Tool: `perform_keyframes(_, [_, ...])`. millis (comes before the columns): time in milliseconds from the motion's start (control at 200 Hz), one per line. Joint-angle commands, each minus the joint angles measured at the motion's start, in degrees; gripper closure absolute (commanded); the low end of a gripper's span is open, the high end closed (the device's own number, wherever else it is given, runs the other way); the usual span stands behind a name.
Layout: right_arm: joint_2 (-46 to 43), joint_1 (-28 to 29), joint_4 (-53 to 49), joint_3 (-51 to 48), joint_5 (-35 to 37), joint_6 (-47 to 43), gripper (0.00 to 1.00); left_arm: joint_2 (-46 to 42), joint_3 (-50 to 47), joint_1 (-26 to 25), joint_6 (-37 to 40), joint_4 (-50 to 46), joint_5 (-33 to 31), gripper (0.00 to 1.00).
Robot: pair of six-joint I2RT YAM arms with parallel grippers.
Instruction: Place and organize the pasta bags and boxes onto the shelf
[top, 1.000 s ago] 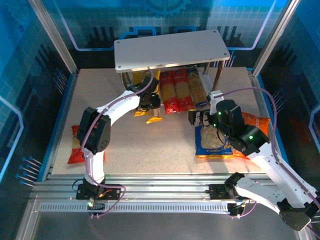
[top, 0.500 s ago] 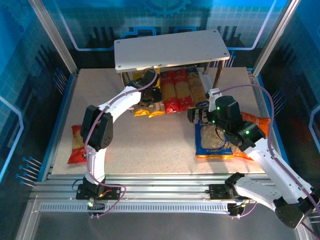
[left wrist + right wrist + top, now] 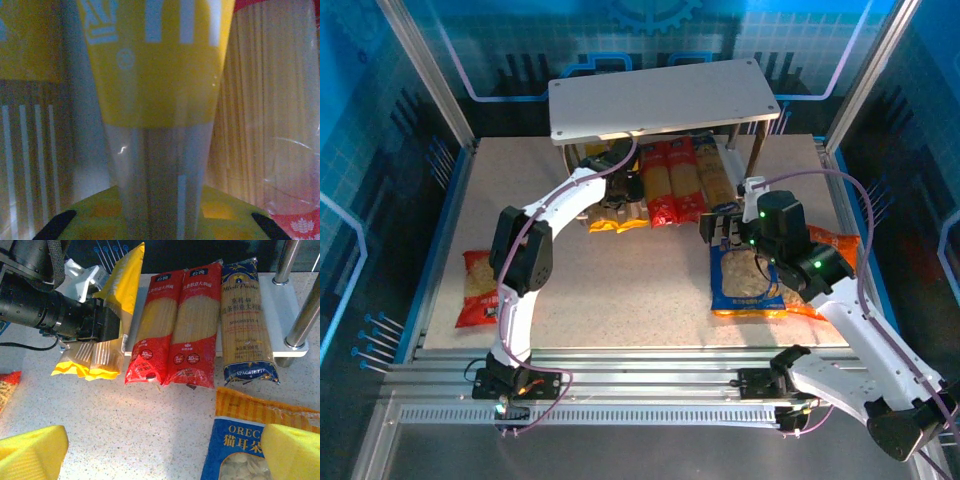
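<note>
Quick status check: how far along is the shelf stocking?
Done: two red packs and the blue pack lie side by side on the shelf's lower board. In hand: the left hand is shut on a yellow pack beside them, the other yellow pack next to it. Left: the red bag, blue bag and orange bag are on the table; the open right hand hovers near the blue bag.

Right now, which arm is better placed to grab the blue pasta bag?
Right. The right tool is open right by the blue bag; the left tool is shut on a yellow pack.
</note>
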Motion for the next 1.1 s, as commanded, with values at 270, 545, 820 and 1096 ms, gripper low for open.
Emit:
perform_keyframes(270, [-1.49, -1.52, 1.32, -1.47, -1.77, 0.6, 0.0, 1.04, 3.21, 1.22, -1.22, 4.44, -2.97, 0.56])
perform_keyframes(545, [-1.5, -1.75, 1.43, -1.63, -1.79, 0.77, 0.0, -3.26, -1.27, 1.24, -0.14, 8.9, -2.24, 0.24])
perform_keyframes(820, [-1.07, -2.16, 1.11, -1.49, -0.93, 0.68, 0.0, -13.71, -10.0, -0.69, 4.75, 15.59, -4.04, 0.26])
perform_keyframes(1096, [-0.71, -3.76, 4.95, -3.51, 3.85, 0.27, 0.0, -22.24, -15.18, -7.01, 9.83, 16.14, -2.98, 0.29])
